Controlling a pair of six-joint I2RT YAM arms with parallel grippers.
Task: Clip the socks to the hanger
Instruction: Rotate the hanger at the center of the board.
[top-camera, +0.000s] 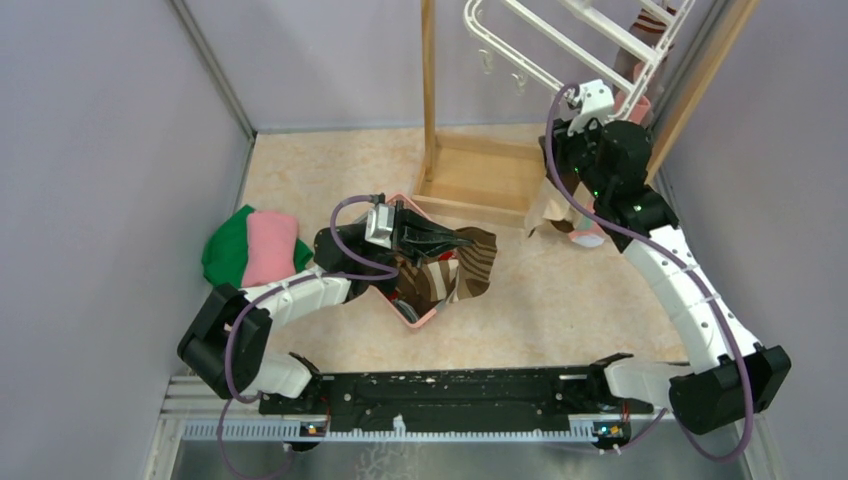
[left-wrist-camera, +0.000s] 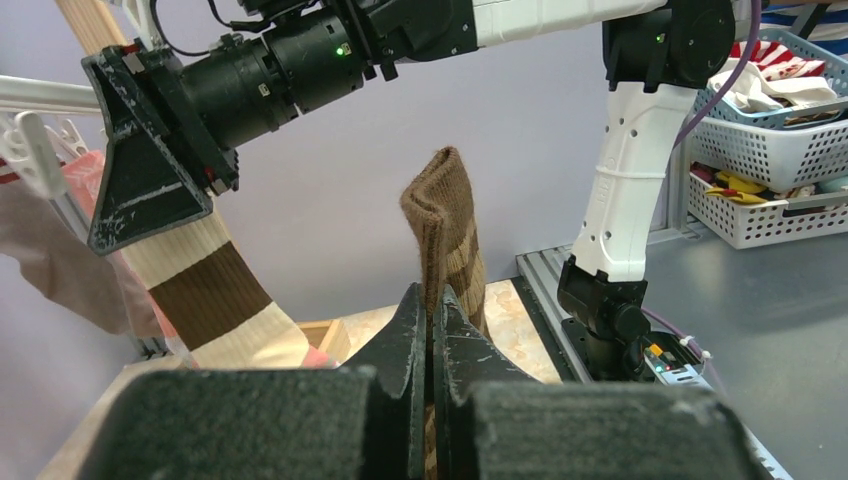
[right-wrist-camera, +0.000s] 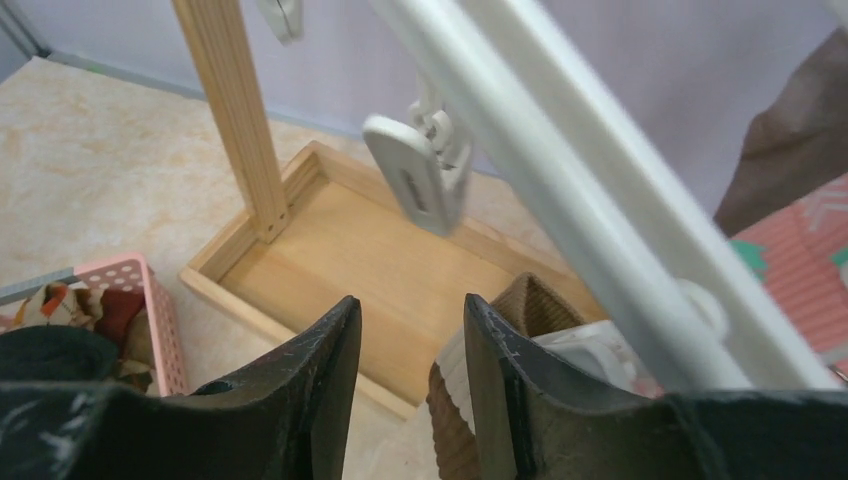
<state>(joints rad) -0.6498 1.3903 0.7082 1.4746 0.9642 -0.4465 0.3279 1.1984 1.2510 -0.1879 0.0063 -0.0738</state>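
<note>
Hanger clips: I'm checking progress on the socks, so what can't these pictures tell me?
Right wrist view: the hanger bar hides how the striped sock is fastened.
Left wrist view: the left pincer covers the brown sock's lower end.
Top view: hanger cut off at the top edge; left arm over the pink basket.

the basket (top-camera: 420, 320) of socks (top-camera: 432, 285) sits centre, folded cloths (top-camera: 250, 248) to its left, the wooden stand (top-camera: 480, 170) behind it, the hanger (top-camera: 610, 28) above that.
</note>
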